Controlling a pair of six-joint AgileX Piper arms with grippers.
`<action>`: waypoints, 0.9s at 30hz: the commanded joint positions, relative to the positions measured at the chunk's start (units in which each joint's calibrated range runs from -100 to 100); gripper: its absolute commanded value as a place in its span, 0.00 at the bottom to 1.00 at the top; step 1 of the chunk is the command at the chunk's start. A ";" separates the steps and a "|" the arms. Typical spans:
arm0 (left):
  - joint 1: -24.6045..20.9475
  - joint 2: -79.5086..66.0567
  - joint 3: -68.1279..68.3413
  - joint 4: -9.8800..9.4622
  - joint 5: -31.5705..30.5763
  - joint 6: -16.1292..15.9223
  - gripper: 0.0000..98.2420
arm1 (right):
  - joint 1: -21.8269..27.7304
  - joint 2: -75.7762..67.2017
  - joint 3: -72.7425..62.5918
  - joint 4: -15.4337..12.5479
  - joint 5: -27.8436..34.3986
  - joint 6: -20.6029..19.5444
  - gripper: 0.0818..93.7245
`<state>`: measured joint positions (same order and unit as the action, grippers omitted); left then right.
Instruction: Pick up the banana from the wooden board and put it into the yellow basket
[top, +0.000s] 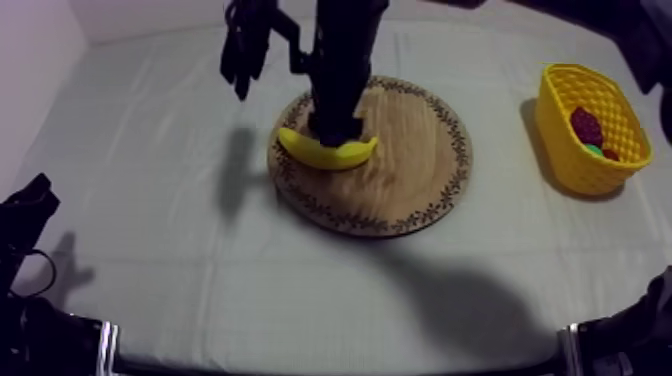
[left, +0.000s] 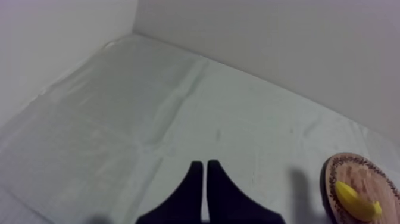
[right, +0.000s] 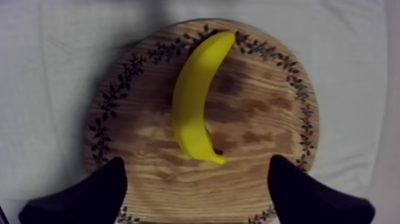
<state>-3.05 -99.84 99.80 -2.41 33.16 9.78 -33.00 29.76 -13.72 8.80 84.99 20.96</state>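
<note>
Grey-white cloth (top: 150, 260) right across the table. In the left wrist view, fold creases (left: 156, 128) run through it. Plain pale back wall (top: 150, 15) along the far edge, a side wall (top: 35, 60) down the left, and the two meet in a corner (left: 136, 18). Soft, even light, with blurred dark shadows (top: 455, 300) on the cloth.

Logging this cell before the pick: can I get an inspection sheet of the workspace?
surface: grey-white cloth, creased, with shadows.
job's things: banana lying on the board; basket at the right.
clutter: toy fruit in the basket, kinds unclear.
grippers: left gripper shut, over bare cloth; right gripper open, above the banana.
cables: dark loop beside the left gripper.
surroundings: pale walls.
</note>
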 joint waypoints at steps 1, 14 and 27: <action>-0.02 0.02 -0.02 -0.01 -0.01 0.01 0.00 | 0.19 1.78 0.74 0.15 -1.73 -0.06 0.85; -0.02 0.02 -0.02 -0.01 -0.01 0.01 0.00 | 0.49 11.75 -2.70 -0.02 -5.88 0.20 0.84; -0.02 0.02 -0.02 -0.01 -0.01 0.01 0.00 | 0.61 17.66 -5.98 -0.63 -8.05 0.50 0.74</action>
<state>-3.05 -99.84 99.80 -2.41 33.16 9.78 -32.32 47.28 -19.58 8.37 76.79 21.42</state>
